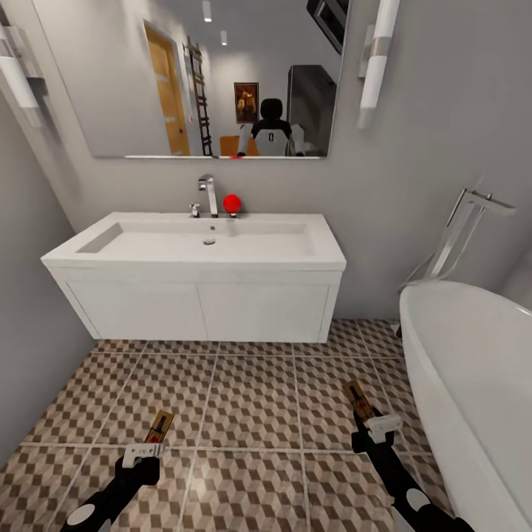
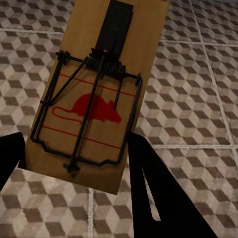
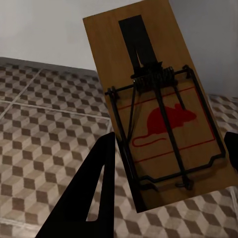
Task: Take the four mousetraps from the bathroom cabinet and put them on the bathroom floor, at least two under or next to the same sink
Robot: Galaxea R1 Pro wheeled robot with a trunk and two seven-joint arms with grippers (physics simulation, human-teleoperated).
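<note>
Markings: no brand name or writing can be read; each trap bears a red mouse silhouette and thin red lines under its dark wire bar and spring
Left gripper point(image 1: 145, 451): clamped on the near end of the left mousetrap point(image 1: 159, 427), its dark fingers point(image 2: 153, 198) pressing the board's two long edges in the left wrist view
Left mousetrap: held above the bathroom floor point(image 1: 251, 403), long axis pointing away from the robot toward the sink point(image 1: 199, 247)
Right gripper point(image 1: 377, 428): closed around the near end of the right mousetrap point(image 1: 359, 401), one dark finger point(image 3: 96, 191) flat against the board's edge
Right mousetrap: held over the tiles, near the white bathtub point(image 1: 473, 369), tilted
Sink: white basin on a wide white vanity against the grey wall, chrome faucet point(image 1: 208, 193) behind the bowl, a red ball point(image 1: 232, 203) just beside the faucet
Mirror point(image 1: 214, 74): above the sink, reflecting the robot
Floor: cube-patterned tiles running up to the vanity's base
</note>
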